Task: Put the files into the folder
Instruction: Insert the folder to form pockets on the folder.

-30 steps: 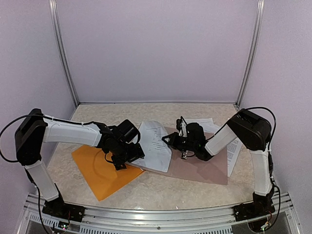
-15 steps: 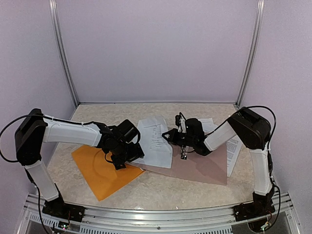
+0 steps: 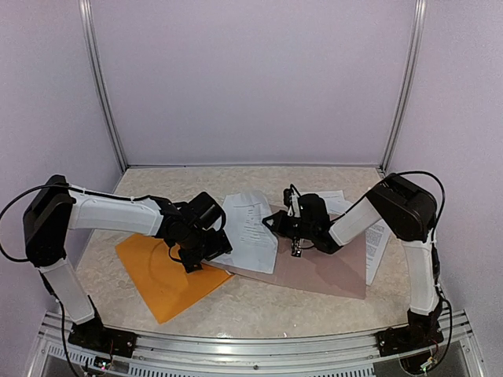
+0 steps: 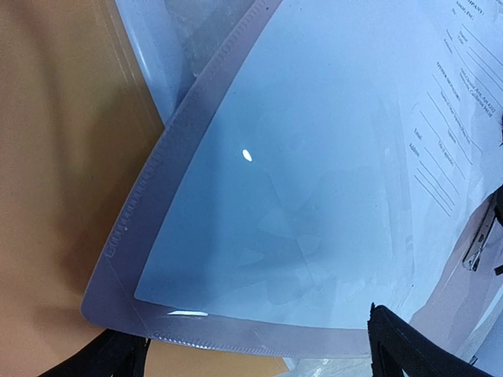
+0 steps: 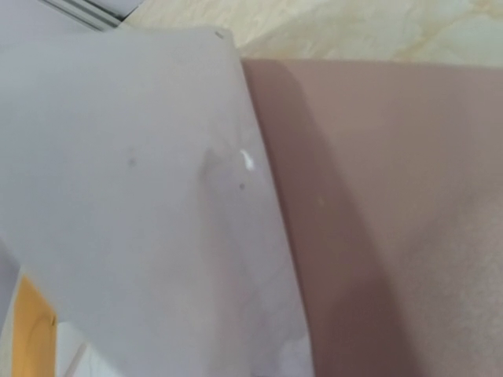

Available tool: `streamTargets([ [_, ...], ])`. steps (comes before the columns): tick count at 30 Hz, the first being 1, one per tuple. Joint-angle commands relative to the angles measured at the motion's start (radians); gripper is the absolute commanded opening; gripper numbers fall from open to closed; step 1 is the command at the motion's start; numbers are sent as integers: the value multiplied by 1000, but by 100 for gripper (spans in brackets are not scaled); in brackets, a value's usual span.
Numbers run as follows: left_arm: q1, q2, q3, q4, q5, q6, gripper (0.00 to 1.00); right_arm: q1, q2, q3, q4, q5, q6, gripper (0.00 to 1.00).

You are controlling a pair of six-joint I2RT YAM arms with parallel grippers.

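The orange folder (image 3: 157, 271) lies flat at front left. In the left wrist view its orange back (image 4: 47, 157) sits under a clear cover with a pale grey strip (image 4: 157, 181). My left gripper (image 3: 211, 250) is at the folder's right edge, jaws wide open, and the cover's corner lies between the fingertips (image 4: 409, 349). One of the files, a white printed sheet (image 3: 250, 228), bows up between the arms, one end under the clear cover (image 4: 314, 157). My right gripper (image 3: 273, 222) is shut on that sheet's right edge; the sheet (image 5: 134, 196) hides its fingers in the right wrist view.
A grey-brown folder lies under the right arm. More printed sheets (image 3: 377, 239) stick out from beneath it at the right. Grey walls and metal posts close in the beige table (image 3: 259, 310).
My right gripper has barely moved with the sheet, which still bows up. The left arm has stayed where it was.
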Motion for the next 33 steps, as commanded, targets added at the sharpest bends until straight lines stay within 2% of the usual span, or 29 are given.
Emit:
streamTargets([
  [1, 7, -20, -14, 8, -19, 21, 94, 17, -10, -24, -35, 12, 0, 0],
  [17, 9, -35, -31, 9, -32, 17, 94, 44, -36, -69, -16, 61, 22, 0],
  [33, 24, -43, -43, 26, -29, 20, 94, 51, -27, -62, -15, 47, 11, 0],
])
